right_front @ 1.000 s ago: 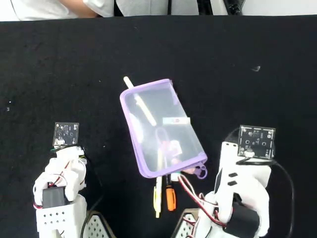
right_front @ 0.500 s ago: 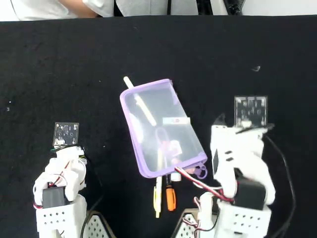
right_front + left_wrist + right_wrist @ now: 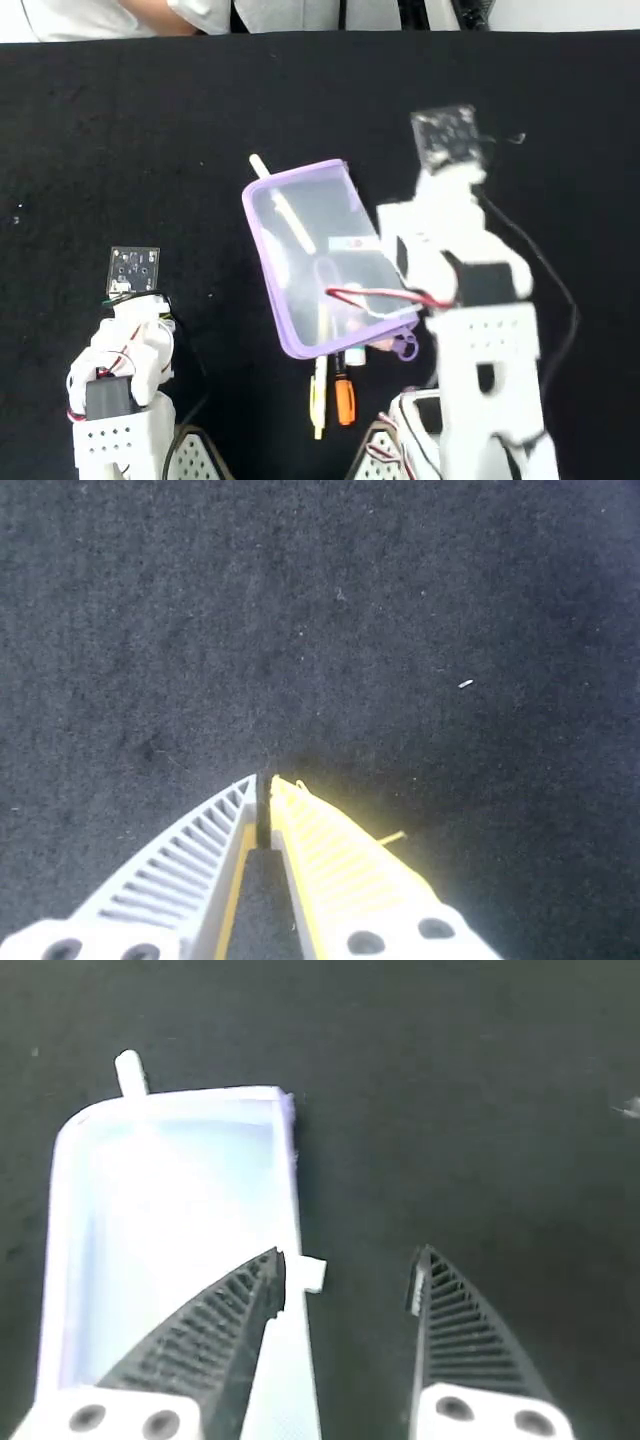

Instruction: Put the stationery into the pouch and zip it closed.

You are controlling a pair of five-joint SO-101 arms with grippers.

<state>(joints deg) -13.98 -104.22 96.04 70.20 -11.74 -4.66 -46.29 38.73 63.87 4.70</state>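
Purple-edged pouch (image 3: 320, 255), pens (image 3: 332, 395) protruding.

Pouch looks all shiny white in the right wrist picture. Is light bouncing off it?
Right wrist view: yes, glare washes the pouch and its clear face nearly white, hiding what's inside. High view: only a soft sheen on the pouch, so the stationery inside shows through.

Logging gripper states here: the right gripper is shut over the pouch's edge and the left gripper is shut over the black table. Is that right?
Not quite. The right gripper is open over the edge of the pouch, as the right wrist view shows. The left gripper is shut over the black table.
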